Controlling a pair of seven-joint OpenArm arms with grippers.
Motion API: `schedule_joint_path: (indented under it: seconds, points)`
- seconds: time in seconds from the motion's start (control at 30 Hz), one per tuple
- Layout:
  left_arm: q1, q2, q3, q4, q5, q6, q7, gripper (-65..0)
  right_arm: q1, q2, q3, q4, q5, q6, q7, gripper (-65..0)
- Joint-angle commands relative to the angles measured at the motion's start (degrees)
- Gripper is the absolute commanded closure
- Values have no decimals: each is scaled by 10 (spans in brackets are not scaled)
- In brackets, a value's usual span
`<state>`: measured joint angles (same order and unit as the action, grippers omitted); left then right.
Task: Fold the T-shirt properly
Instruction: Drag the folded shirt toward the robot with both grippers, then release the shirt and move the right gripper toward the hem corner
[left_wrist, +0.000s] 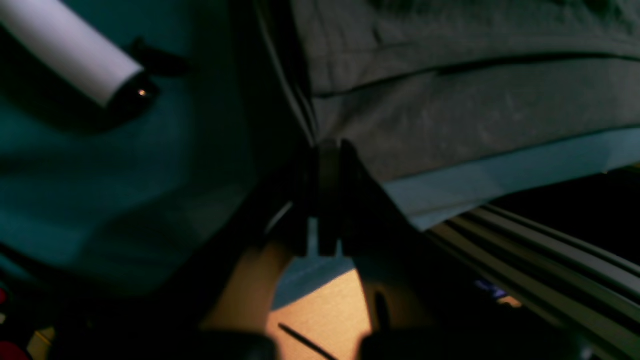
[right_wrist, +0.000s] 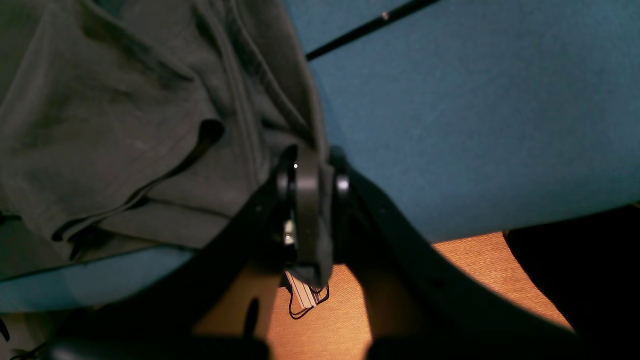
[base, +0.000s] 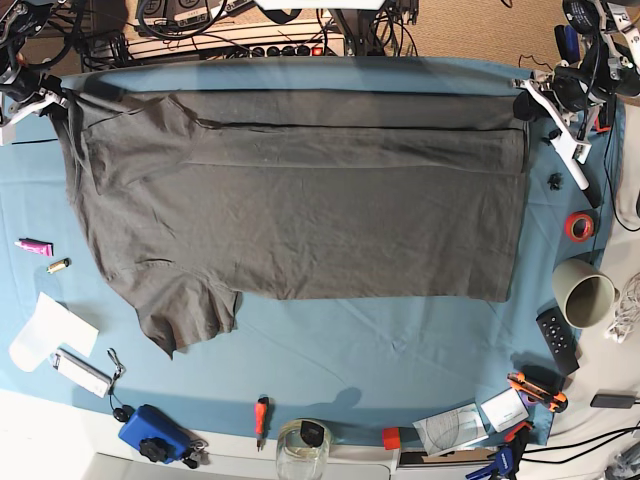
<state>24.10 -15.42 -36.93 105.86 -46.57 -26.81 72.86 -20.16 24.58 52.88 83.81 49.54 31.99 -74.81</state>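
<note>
Both grippers pinch the T-shirt (base: 300, 200) at the frame's top corners: left gripper (left_wrist: 327, 150), right gripper (right_wrist: 312, 172). The first lengthwise fold looks laid down; next they likely let go of that edge.

T-shirt (base: 300, 200) spread across the tablecloth (base: 400, 350), roll of tape (base: 578, 226) and cup (base: 585, 295) beside it.

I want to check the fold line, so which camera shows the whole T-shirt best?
The base view: the T-shirt lies spread across the teal tablecloth, all edges and one sleeve visible. The left wrist view shows only a layered grey edge beside the left hand. The right wrist view shows bunched fabric pinched in the right hand.
</note>
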Motion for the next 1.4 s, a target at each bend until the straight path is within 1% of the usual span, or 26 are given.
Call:
schedule_joint_path:
  seconds: [0.0, 0.13, 0.27, 0.3, 0.4, 0.43, 0.5, 0.6, 0.73, 0.77, 0.87, 0.93, 1.03, 1.1, 1.13, 1.23, 1.37]
  points:
    - [0, -9, -5, 10, 3, 0, -5, 0, -2, 16, 9, 10, 2, 2, 7, 0]
    - [0, -9, -5, 10, 3, -1, -5, 0, -2, 16, 9, 10, 2, 2, 4, 0]
    - [-1, -9, -5, 10, -1, -3, -9, 0, -2, 16, 9, 10, 2, 13, -7, 0]
    - [-1, -9, -5, 10, -2, -3, -9, -11, -2, 16, 9, 10, 2, 13, -7, -20]
    - [-1, -10, -5, 10, -2, -3, -9, -167, -1, 17, 9, 10, 4, 13, -8, -130]
    - [-1, -10, -5, 10, -2, -2, -9, -207, -2, 18, 9, 10, 10, 13, -12, -153]
    - [-1, -10, -5, 11, -2, -2, -9, -252, -1, 21, 9, 10, 28, 12, -25, -160]
    - [-1, -10, -5, 18, -2, -2, -8, -256, -1, 31, 9, 10, 61, 13, -43, -160]
    - [-1, -10, -5, 47, 0, -3, -7, -256, 2, 47, 13, 13, 70, 14, -47, -160]
    - [-1, -9, -5, 58, 5, -3, -7, -256, 2, 50, 18, 16, 73, 16, -47, -160]
    - [-2, -9, -5, 97, 22, -3, -9, -256, 4, 53, 40, 31, 106, 30, -47, -160]
    - [-1, -9, -5, 125, 36, -3, -29, -256, 17, 53, 57, 44, 122, 34, -45, -160]
    - [-2, -9, -5, 154, 55, -3, -90, -256, 58, 53, 73, 50, 128, 33, -35, -160]
    - [-11, -9, -5, 157, 68, -3, -132, -256, 94, 53, 70, 50, 121, 34, -22, -160]
    - [-17, -9, -5, 157, 77, -3, -143, -256, 113, 53, 66, 50, 111, 33, -16, -160]
    - [-39, -9, -4, 157, 98, -2, -144, -256, 165, 56, 37, 50, 53, 28, 12, -160]
    - [-44, -9, -3, 155, 97, -2, -149, -256, 224, 56, -51, 49, -50, 4, 71, -160]
